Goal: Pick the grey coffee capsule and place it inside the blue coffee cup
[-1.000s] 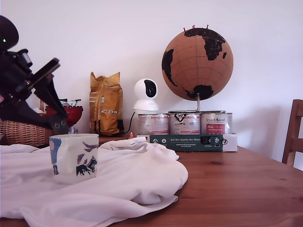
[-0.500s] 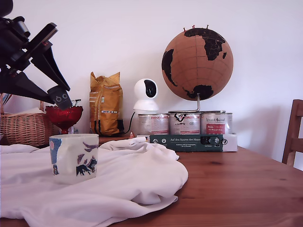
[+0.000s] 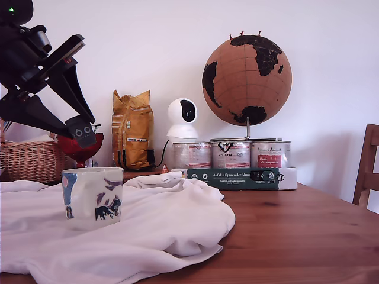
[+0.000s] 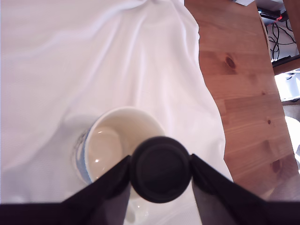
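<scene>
The blue coffee cup (image 3: 92, 198), cream with blue and dark patches, stands upright on a white cloth (image 3: 177, 222) at the exterior view's left. In the wrist view its empty inside (image 4: 110, 138) lies just under and beside the held object. My gripper (image 3: 82, 131) hangs above the cup's rim, a little to its left in the exterior view, shut on the grey coffee capsule (image 3: 83, 130). From the wrist the capsule (image 4: 160, 168) shows as a dark round disc clamped between both fingers (image 4: 112, 180).
A red glass footed bowl (image 3: 90, 149) and a wicker basket (image 3: 29, 161) stand behind the gripper. Further right in the exterior view are a yellow bag (image 3: 132, 130), a white camera (image 3: 182, 118), tins (image 3: 231, 155) on a box, a cork globe (image 3: 247, 72) and a chair (image 3: 368, 165).
The arm rose with the capsule, then shifted to the exterior view's right and dipped slightly, ending above the cup. The cup and cloth stayed still.
</scene>
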### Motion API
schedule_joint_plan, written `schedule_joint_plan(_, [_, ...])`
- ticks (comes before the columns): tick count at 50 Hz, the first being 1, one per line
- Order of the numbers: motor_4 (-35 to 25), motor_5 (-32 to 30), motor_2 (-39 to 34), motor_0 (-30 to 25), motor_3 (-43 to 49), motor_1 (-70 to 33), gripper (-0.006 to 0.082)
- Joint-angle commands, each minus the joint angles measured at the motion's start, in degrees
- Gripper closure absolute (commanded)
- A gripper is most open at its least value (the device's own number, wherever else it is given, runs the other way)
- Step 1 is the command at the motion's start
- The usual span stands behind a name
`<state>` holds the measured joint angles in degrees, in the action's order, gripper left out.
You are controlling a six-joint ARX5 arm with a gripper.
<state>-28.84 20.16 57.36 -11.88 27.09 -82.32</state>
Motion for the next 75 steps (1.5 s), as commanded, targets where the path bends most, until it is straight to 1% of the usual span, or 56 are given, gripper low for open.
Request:
schedule_joint_plan(1, [-0.1,-0.7,-0.2,0.0,0.0,-0.8,0.0439])
schedule_joint_plan(10, [-0.7,-0.7,-0.2,-0.1,0.3,-0.8,0.0428])
schedule_joint_plan(17, [-1.3,-1.1,-0.2,-0.3,0.8,-0.8,0.0330])
schedule_joint_plan(24, [-1.6,-1.1,-0.2,-0.3,0.5,-0.8,0.0349])
schedule_joint_plan(26, [-1.7,-1.1,-0.2,-0.3,0.2,-0.8,0.0390])
schedule_joint_plan(28, [-1.9,-1.1,-0.2,-0.3,0.0,-0.8,0.0468])
schedule_joint_plan(29, [-2.0,-1.1,-0.2,-0.3,-0.1,-0.8,0.0511])
schedule_joint_plan(31, [-2.1,-1.3,-0.2,-0.3,-0.3,-0.8,0.0626])
schedule_joint_plan(34, [-1.8,-3.5,-0.2,-0.3,-0.3,-0.4,0.0778])
schedule_joint_plan(35, [-1.4,-4.5,-0.2,-0.3,-0.3,-0.3,0.0799])
schedule_joint_plan(36, [-0.8,-5.4,-0.2,-0.3,-0.3,-0.1,0.0783])
schedule_joint_plan(39, [2.3,-7.0,-0.2,-0.3,0.0,1.0,0.0786])
schedule_joint_plan(45, [11.6,-10.7,-0.2,-0.3,1.7,4.5,0.0786])
schedule_joint_plan(50, [17.5,-13.4,-0.2,-0.3,3.3,8.3,0.0786])
schedule_joint_plan(58, [24.8,-17.5,-0.3,-0.2,4.2,13.8,0.0786])
schedule_joint_plan(67, [28.3,-19.9,-2.8,-0.2,3.5,18.8,0.0786])
schedule_joint_plan(75, [30.0,-20.6,-9.1,-0.2,-0.9,24.8,0.0786])
